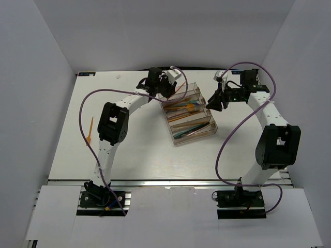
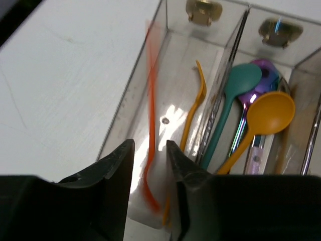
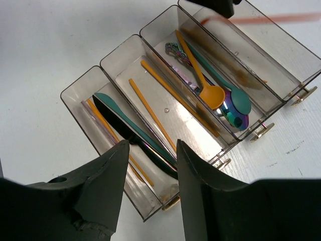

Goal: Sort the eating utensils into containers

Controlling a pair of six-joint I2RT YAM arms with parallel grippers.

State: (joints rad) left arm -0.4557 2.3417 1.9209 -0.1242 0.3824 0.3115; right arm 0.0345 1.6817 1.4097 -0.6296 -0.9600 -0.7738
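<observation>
The clear brownish tray [image 1: 213,129] lies at the table's middle, its four long compartments holding utensils. My left gripper [image 1: 164,85] hangs over the far compartment, jaws open [image 2: 150,145]. A blurred orange utensil [image 2: 151,85] stands loose between them inside that compartment, beside a gold fork [image 2: 193,113]. It shows as an orange streak in the right wrist view [image 3: 266,19]. The adjoining compartment holds a teal spoon [image 2: 235,88], an orange spoon [image 2: 266,118] and an iridescent spoon [image 2: 265,69]. My right gripper [image 1: 213,102] is open and empty [image 3: 153,145] above the tray's right end.
One orange utensil [image 1: 90,132] lies on the white table at the far left, beside the left arm. The nearest compartments hold a teal knife [image 3: 130,123], a black knife [image 3: 155,155] and orange handles [image 3: 150,113]. Grey walls enclose the table.
</observation>
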